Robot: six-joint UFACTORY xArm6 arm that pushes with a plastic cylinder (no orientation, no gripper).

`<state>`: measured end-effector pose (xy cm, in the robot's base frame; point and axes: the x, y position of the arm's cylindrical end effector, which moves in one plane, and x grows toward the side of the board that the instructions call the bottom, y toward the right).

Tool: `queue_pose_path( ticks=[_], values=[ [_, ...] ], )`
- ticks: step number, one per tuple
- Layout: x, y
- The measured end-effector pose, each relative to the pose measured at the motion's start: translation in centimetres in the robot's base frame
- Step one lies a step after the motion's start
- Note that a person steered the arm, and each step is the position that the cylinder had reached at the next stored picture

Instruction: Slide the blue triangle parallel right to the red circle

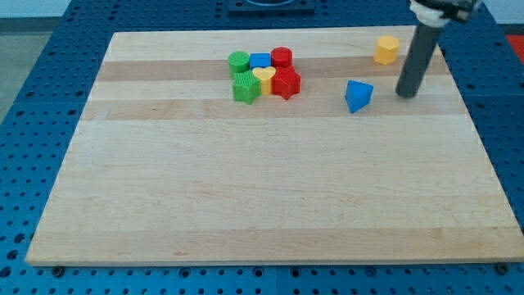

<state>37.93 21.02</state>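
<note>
Blue triangle (358,95) is being observed as the block of interest, lying toward the view's upper right of the wooden board (246,197), free of all other blocks. My tip (406,94) is being held on the board just to the view's right of it, close but apart; no contact is being made. No jaws are being carried by the rod, so nothing is being gripped and no open or closed condition applies; pushing is the only action available.

Red circle (282,57) is being seen at the view's top right corner of a tight cluster well to the view's left of the triangle. The cluster is being made up further by a blue cube (259,60), a green cylinder (238,60), a yellow heart (263,76), a red star-like block (286,83) and a green star-like block (245,87). A yellow hexagonal block (387,49) is standing alone toward the view's top, above and right of the triangle.

Judgement: the triangle is already lying right of the circle but lower in the view, so a push toward the view's top is being called for. The tip is best being brought round below the triangle, clear of it, then driven upward through its centre line. An off-centre push is being considered likely to spin the block. Travel should be stopped at the circle's row, short of the yellow block.
</note>
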Motion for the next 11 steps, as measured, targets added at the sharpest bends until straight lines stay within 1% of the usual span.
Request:
queue_pose_path(
  ticks=[1, 2, 3, 4, 6, 8, 9, 10, 11],
  values=[
    [1.9, -2.0],
    [1.9, -5.0],
    [3.1, -7.5],
    [3.7, -8.5],
    [-5.1, -7.2],
    [-5.1, -7.5],
    [-7.7, -8.8],
    [-9.5, -8.7],
    [-9.5, -8.5]
  ],
)
